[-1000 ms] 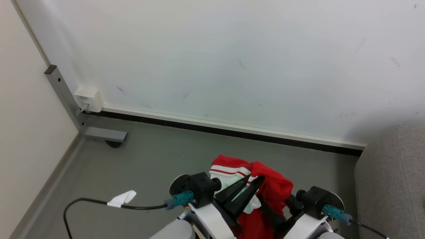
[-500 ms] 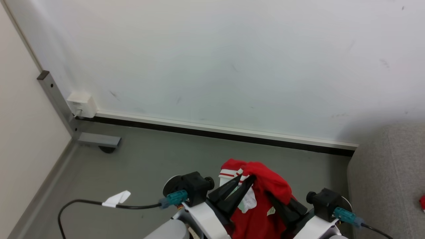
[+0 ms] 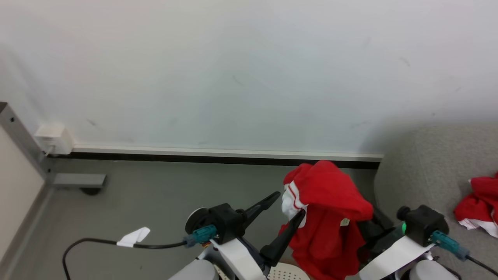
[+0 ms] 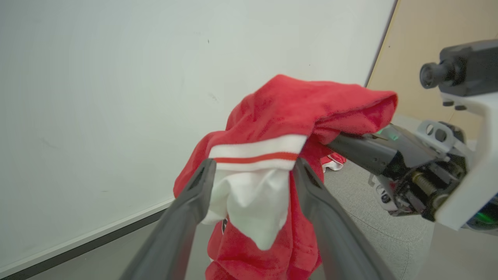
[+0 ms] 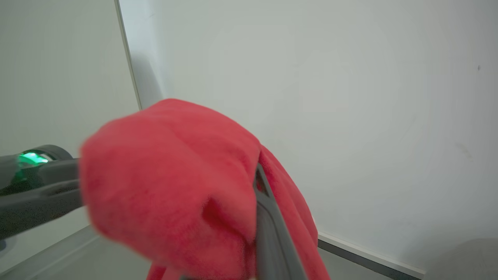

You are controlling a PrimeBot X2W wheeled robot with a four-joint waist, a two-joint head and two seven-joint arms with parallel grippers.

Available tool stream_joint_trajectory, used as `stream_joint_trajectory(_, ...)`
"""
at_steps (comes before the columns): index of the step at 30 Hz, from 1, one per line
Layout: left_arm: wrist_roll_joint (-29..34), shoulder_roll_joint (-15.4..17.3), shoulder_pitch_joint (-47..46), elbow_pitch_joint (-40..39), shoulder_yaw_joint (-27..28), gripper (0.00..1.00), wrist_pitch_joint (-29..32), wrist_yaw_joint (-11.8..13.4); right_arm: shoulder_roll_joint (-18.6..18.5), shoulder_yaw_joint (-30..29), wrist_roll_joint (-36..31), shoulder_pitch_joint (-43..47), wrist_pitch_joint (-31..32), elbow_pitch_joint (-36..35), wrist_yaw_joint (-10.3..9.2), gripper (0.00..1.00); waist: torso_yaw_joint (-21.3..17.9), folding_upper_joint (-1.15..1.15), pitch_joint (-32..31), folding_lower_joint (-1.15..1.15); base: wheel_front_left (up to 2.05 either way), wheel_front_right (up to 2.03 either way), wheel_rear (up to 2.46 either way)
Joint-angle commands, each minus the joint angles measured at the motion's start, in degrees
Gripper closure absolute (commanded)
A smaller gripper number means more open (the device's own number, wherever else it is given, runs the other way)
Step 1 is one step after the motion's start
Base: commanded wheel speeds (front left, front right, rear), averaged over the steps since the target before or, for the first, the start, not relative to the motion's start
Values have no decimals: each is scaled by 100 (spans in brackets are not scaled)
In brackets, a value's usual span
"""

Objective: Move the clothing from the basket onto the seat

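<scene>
No legible text, brand or number; the small tag (image 3: 344, 222) on the clothing (image 3: 327, 194) is too small to read.

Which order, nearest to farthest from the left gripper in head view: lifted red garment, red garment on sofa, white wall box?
1. Lifted red garment, just right of the left gripper.
2. Second red garment, far right on the sofa.
3. White wall box, far left, farthest back.
</scene>
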Motion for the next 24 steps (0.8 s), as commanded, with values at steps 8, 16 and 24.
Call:
stream_joint_trajectory(8, 170, 129, 150, -81, 75, 0, -43, 99, -237, -627, -337, 107, 1, -341, -13, 100, -735, 0, 122, 0, 0, 0, 0)
stream_joint_trajectory(16, 364, 182, 272, -161, 245, 0, -46, 134, -339, -1164, -618, 251, 1, -726, -13, 100, -1467, 0, 221, 0, 0, 0, 0)
stream_joint_trajectory(24, 726, 96, 562, -309, 625, 0, -48, 74, -361, -1530, -805, 369, 1, -1111, -13, 100, -2218, 0, 273, 0, 0, 0, 0)
